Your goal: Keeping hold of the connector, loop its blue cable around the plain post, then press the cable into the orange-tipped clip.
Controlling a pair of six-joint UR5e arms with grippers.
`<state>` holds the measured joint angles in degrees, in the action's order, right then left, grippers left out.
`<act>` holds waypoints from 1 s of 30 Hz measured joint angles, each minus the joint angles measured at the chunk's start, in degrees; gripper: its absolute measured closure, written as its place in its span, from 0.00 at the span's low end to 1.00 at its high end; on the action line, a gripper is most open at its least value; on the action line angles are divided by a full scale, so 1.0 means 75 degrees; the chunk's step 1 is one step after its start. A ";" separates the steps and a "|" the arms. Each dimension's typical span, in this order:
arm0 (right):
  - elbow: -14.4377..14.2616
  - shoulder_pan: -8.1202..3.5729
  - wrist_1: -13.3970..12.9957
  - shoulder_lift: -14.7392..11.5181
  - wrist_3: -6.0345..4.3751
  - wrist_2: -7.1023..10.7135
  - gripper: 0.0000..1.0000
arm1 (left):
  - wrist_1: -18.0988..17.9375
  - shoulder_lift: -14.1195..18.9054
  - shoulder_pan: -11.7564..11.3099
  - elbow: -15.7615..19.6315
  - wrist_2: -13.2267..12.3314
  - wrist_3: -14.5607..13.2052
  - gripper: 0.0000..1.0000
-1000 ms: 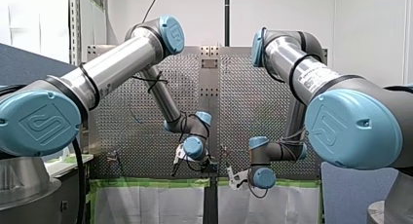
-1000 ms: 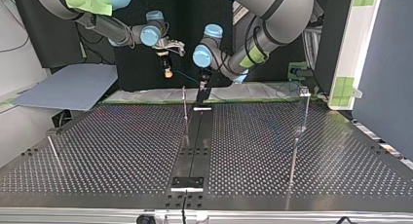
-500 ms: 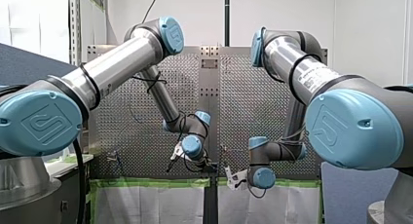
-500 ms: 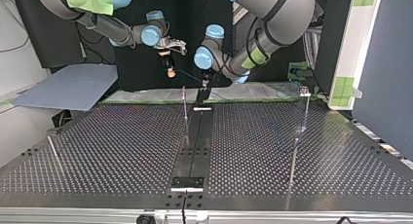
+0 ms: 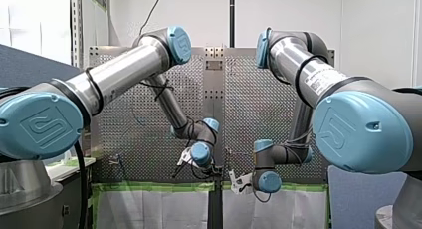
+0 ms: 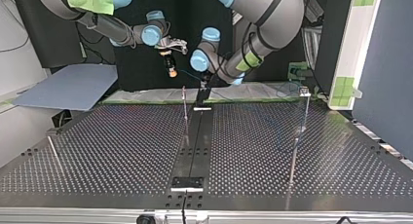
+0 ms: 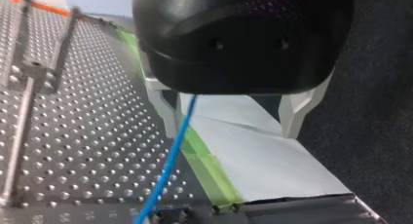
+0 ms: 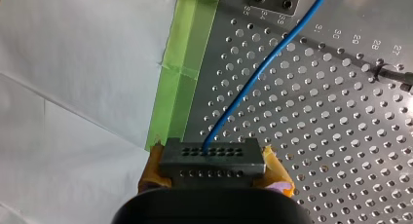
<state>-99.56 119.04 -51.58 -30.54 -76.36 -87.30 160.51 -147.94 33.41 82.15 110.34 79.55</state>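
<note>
Right wrist view: my right hand point(image 8: 215, 165) grips the connector point(image 8: 214, 156) above the tabletop point(image 8: 341, 136) edge. My left hand point(image 7: 229, 119), open around the cable point(image 7: 170, 160), has edged nearer; looping looks not yet begun.

Robot lab: perf. table point(image 6: 122, 151), left arm point(image 5: 124, 69), right arm point(image 5: 308, 74).

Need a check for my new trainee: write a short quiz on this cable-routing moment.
1. True or false: my right tool grips the connector between yellow pads.
2. In the left wrist view, the blue cable runs: A) between the open fingers of my left tool; B) outside both fingers; C) nowhere in view.
3. Fill in: the tape along the table's edge is ____.
Key: 1 true; 2 A; 3 green.
</note>
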 joint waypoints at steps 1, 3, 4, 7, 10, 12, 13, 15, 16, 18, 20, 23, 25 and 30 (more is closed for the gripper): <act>0.0000 0.0001 0.0000 -0.0001 -0.0001 0.0001 1.00 | -0.0045 -0.0073 0.0005 -0.0069 0.0030 0.0056 0.00; 0.0001 0.0001 -0.0001 0.0000 -0.0003 0.0002 1.00 | -0.0137 -0.0140 0.0003 -0.0150 0.0065 0.0168 0.00; 0.0001 0.0001 -0.0001 0.0000 -0.0003 0.0002 1.00 | -0.0179 -0.0165 -0.0001 -0.0190 0.0082 0.0234 0.00; 0.0003 0.0002 -0.0002 -0.0001 -0.0004 0.0002 1.00 | -0.0241 -0.0192 -0.0021 -0.0248 0.0115 0.0324 0.00; 0.0006 0.0002 -0.0002 0.0001 -0.0011 0.0002 1.00 | -0.0257 -0.0198 -0.0048 -0.0266 0.0126 0.0352 0.00; 0.0010 0.0001 -0.0002 0.0000 -0.0013 0.0002 1.00 | -0.0257 -0.0198 -0.0060 -0.0267 0.0128 0.0357 0.00; 0.0011 0.0001 -0.0002 0.0001 -0.0014 0.0002 1.00 | -0.0255 -0.0198 -0.0066 -0.0267 0.0128 0.0358 0.00; 0.0011 -0.0001 -0.0002 0.0002 -0.0015 0.0002 1.00 | -0.0259 -0.0199 -0.0072 -0.0267 0.0129 0.0367 0.00; 0.0011 0.0000 -0.0002 0.0002 -0.0016 0.0002 1.00 | -0.0262 -0.0199 -0.0075 -0.0268 0.0125 0.0383 0.00; 0.0015 0.0000 -0.0002 0.0002 -0.0016 0.0002 1.00 | -0.0267 -0.0200 -0.0074 -0.0271 0.0117 0.0409 0.00; 0.0014 -0.0001 -0.0002 0.0002 -0.0019 0.0002 1.00 | -0.0283 -0.0200 -0.0064 -0.0271 0.0108 0.0428 0.09; 0.0014 -0.0001 -0.0003 0.0000 -0.0020 0.0002 1.00 | -0.0333 -0.0201 -0.0038 -0.0271 0.0099 0.0438 0.41; 0.0014 -0.0001 -0.0002 0.0000 -0.0021 0.0002 1.00 | -0.0364 -0.0200 -0.0014 -0.0270 0.0097 0.0441 0.53; 0.0014 0.0000 0.0005 0.0000 -0.0018 0.0002 1.00 | -0.0429 -0.0201 0.0023 -0.0269 0.0116 0.0442 0.98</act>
<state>-99.45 119.04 -51.54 -30.54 -76.50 -87.28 157.29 -149.44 33.58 80.13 111.21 82.87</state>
